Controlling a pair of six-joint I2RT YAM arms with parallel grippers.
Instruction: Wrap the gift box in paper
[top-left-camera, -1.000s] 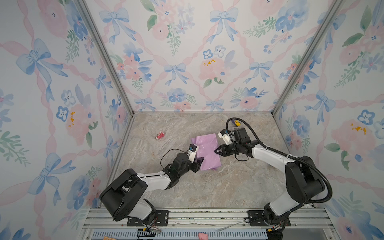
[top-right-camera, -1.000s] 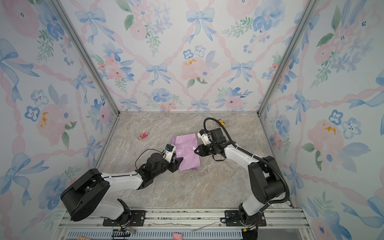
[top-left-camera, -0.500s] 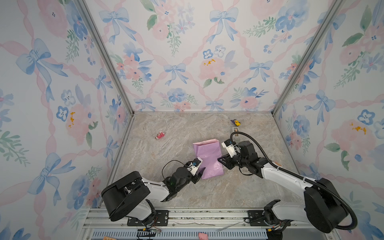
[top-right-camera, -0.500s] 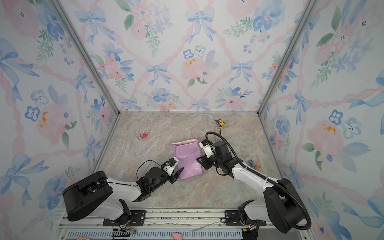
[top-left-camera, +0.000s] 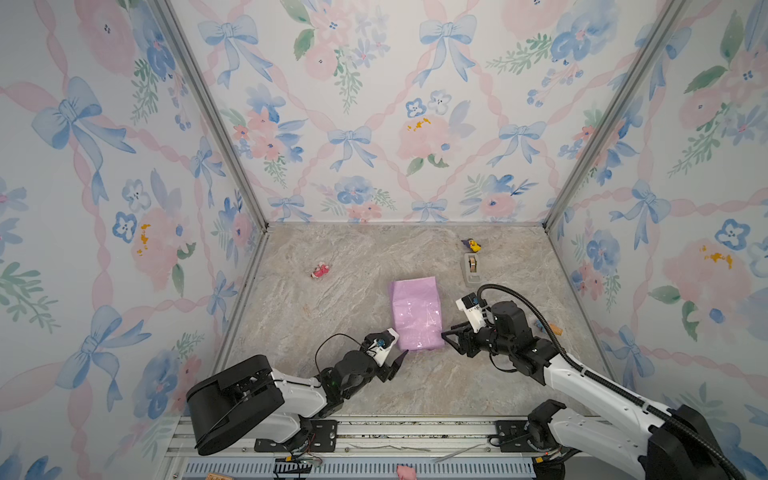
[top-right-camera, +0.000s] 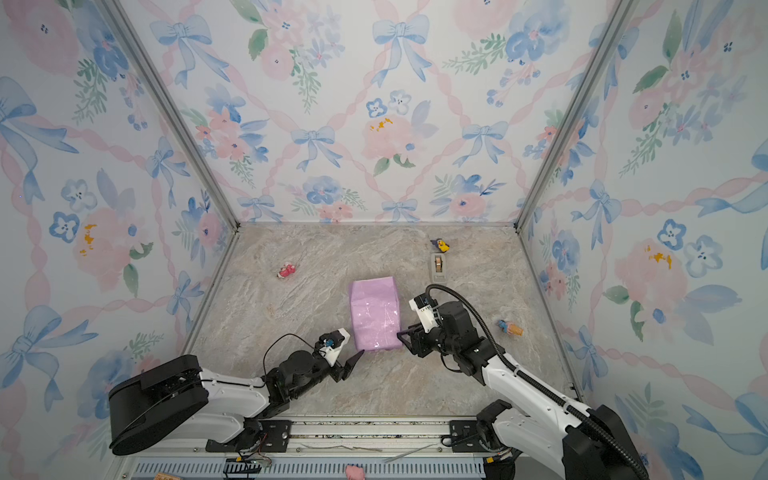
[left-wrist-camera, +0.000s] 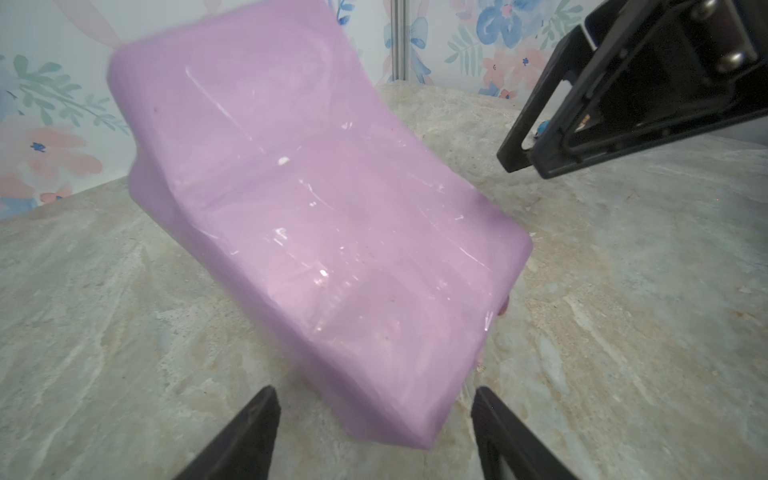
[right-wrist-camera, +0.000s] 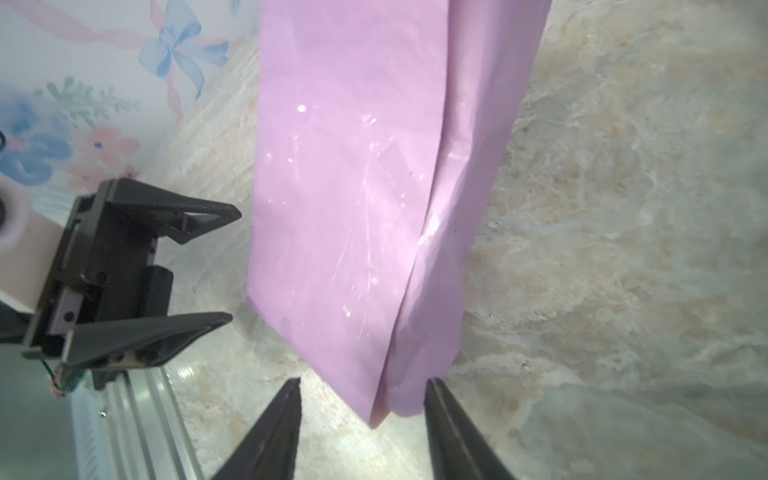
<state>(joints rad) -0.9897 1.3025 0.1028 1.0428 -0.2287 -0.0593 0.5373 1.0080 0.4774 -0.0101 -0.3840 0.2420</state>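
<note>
The paper, lilac face out, is folded into a closed oblong parcel lying flat on the marble table; the gift box is hidden inside it. Shiny strips of clear tape show on the paper. My left gripper stands open just off the parcel's near left corner, which lies ahead of the left gripper without touching it. My right gripper is open at the near right corner, and that corner's tip sits between the right gripper fingers, untouched.
A grey tape dispenser and a small yellow-blue toy sit at the back right. A red toy lies at the left, another small toy by the right wall. The metal rail borders the table's front.
The parcel has come toward the front. Both grippers have opened and let it go, now sitting at its near corners.
</note>
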